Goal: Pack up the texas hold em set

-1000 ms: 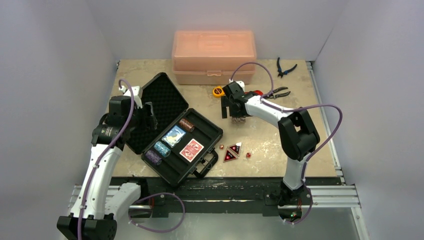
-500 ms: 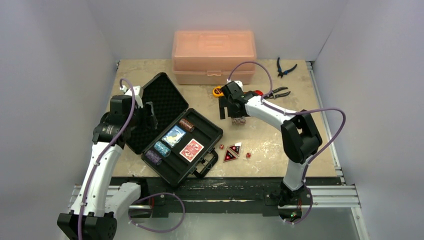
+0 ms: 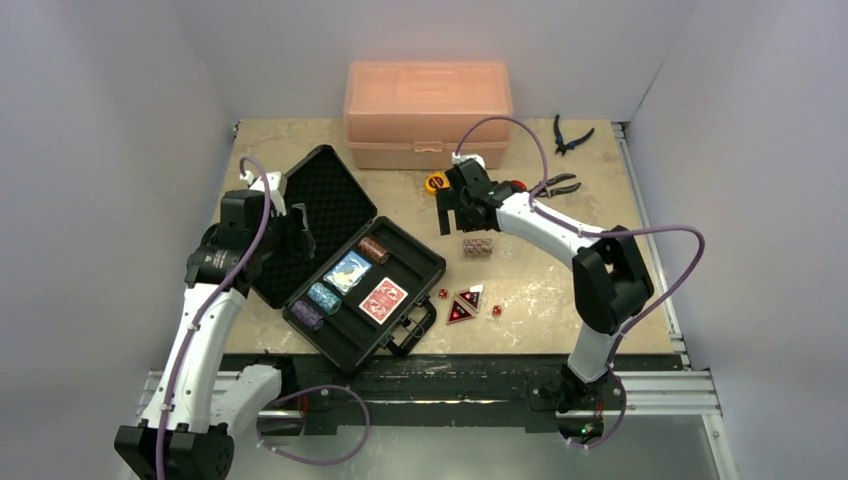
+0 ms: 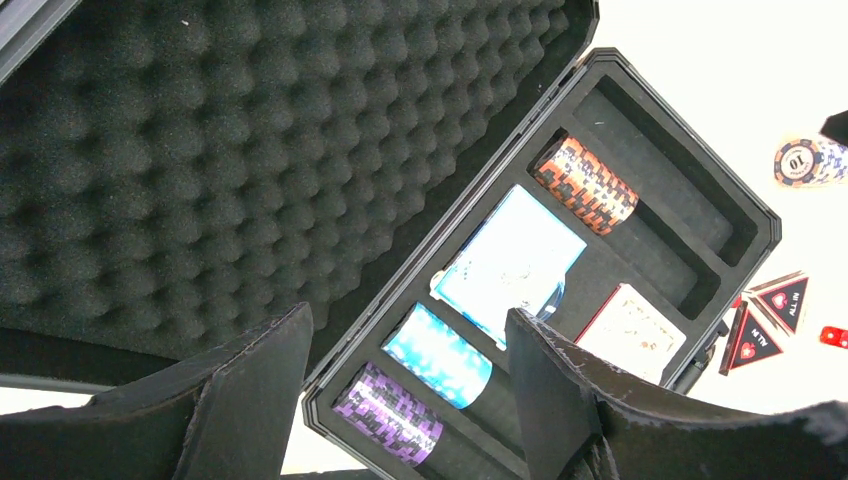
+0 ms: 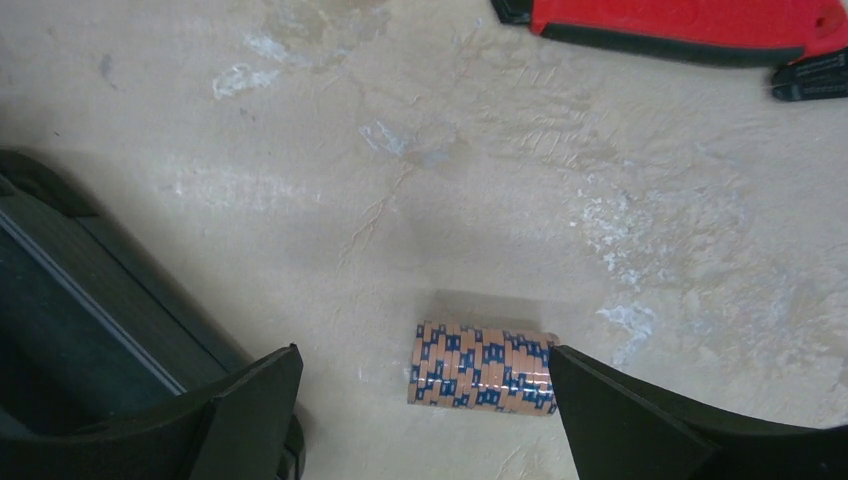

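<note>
The black case lies open at the left, with its foam lid (image 3: 320,195) and its tray (image 3: 405,262). The tray holds a brown chip stack (image 3: 374,249), a light blue stack (image 3: 323,297), a purple stack (image 3: 306,315), a blue deck (image 3: 348,270) and a red deck (image 3: 383,299). A loose orange-blue chip stack (image 3: 478,246) lies on its side on the table. My right gripper (image 3: 458,215) is open just beyond it; in the right wrist view the stack (image 5: 482,367) lies between the fingers, near the right one (image 5: 620,420). My left gripper (image 4: 405,350) is open and empty over the case. Triangles (image 3: 463,305) and red dice (image 3: 496,311) lie right of the case.
A translucent orange box (image 3: 428,110) stands at the back. A yellow tape measure (image 3: 436,183), a red tool (image 5: 680,20) and pliers (image 3: 558,185) lie behind my right gripper. More pliers (image 3: 570,135) lie at the far right. The case's edge (image 5: 60,300) is left of the right gripper.
My right gripper has drawn back toward the far side, and the loose chip stack now shows whole on the table. The left arm has barely moved.
</note>
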